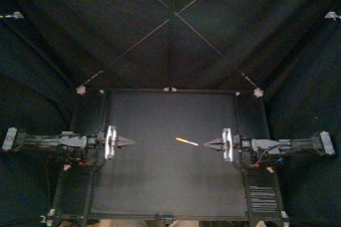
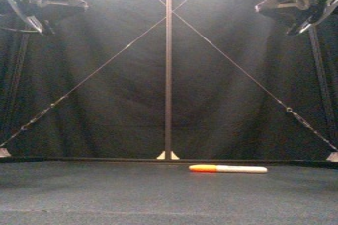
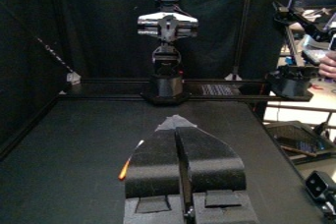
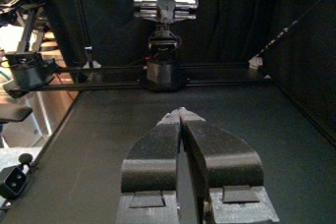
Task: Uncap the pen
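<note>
The left hand (image 3: pixel 179 123) has its jaws pressed together and holds nothing. The right hand (image 4: pixel 182 116) is likewise closed and empty. Both hang above the side edges of the tabletop (image 1: pixel 160 186). Between them, nearer the right hand, lies the pen (image 1: pixel 186 141), orange cap (image 2: pixel 203 168) on, touching neither.

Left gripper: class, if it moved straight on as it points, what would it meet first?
Likely the right gripper, facing it across the table; the pen lies between them but lower, so the left gripper probably passes over it.
</note>
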Available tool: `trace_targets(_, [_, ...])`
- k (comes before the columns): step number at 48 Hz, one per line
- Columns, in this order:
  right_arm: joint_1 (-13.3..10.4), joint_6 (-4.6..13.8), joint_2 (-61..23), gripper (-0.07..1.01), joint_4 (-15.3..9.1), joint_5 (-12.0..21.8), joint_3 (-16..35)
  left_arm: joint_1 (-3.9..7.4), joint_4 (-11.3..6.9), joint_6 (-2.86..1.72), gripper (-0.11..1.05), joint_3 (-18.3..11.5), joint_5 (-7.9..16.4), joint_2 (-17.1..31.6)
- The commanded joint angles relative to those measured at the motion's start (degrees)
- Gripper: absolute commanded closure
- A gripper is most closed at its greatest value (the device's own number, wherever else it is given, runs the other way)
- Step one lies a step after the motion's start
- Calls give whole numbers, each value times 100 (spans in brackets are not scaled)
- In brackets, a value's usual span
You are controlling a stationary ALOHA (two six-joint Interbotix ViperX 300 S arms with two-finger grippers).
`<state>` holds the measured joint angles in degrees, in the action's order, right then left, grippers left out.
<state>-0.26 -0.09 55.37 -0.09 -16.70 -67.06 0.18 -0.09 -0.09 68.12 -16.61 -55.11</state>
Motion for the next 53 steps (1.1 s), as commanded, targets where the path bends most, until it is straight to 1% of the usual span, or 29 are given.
trace_targets(1, [-53,62,-202,97,62,35,18,88,-70,35,103,-79,-26,141])
trace_targets(4, [-114,123,-343,96,141,185,18,123,-62,44,100,-114,-26,229])
trace_targets(6, [-167,158,-457,95,229,343,35,167,-62,44,97,-149,-26,352])
trace_targets(7, [-193,176,-527,95,281,431,44,185,-53,53,96,-176,-26,396])
trace_targets(10, [-325,202,-791,95,483,738,97,281,-44,53,95,-255,-26,606])
trace_targets(12, [-404,202,-949,95,606,914,123,352,-35,62,95,-316,-26,756])
trace_targets(14, [-483,202,-1125,95,712,1063,149,448,0,62,95,-387,-26,932])
trace_targets(15, [-536,202,-1195,95,747,1125,167,492,18,53,95,-422,-26,1020])
trace_targets(17, [-642,202,-1371,95,809,1230,193,580,70,62,95,-483,-26,1204])
trace_targets(19, [-782,202,-1564,94,853,1345,211,703,149,62,95,-554,-26,1424])
trace_targets(20, [-835,202,-1644,94,853,1371,220,756,185,53,95,-580,-26,1521])
trace_targets(23, [-1002,202,-1881,93,844,1433,255,896,264,53,94,-668,-26,1784])
trace_targets(27, [-1169,193,-2188,90,844,1450,308,1020,378,53,94,-773,-26,2145])
trace_targets(30, [-1239,193,-2426,86,835,1468,369,1072,457,53,93,-879,-26,2417])
trace_targets(32, [-1274,185,-2593,82,844,1477,431,1081,527,53,93,-967,-26,2654])
trace_targets(35, [-1292,176,-2883,73,800,1494,527,1081,642,53,92,-1072,-9,2936])
trace_targets(39, [-1292,176,-3182,61,686,1512,642,1107,782,53,87,-1195,62,3243])
trace_targets(41, [-1301,185,-3322,55,606,1521,703,1125,835,53,84,-1248,114,3375])
trace_targets(42, [-1301,185,-3375,52,580,1529,712,1134,853,44,80,-1283,149,3463])
trace_targets(46, [-1292,193,-3683,39,483,1564,817,1143,861,44,70,-1397,246,3665])
trace_targets(47, [-1301,193,-3753,35,466,1573,835,1143,870,53,67,-1424,272,3709])
trace_targets(48, [-1301,193,-3814,33,457,1582,853,1143,870,44,64,-1441,299,3762])
trace_targets(49, [-1301,193,-3867,30,439,1591,879,1143,870,53,61,-1477,316,3797])
trace_targets(52, [-1301,193,-4025,25,396,1626,949,1143,870,53,52,-1556,404,3902])
trace_targets(53, [-1301,193,-4078,23,387,1635,967,1160,870,53,48,-1573,439,3929])
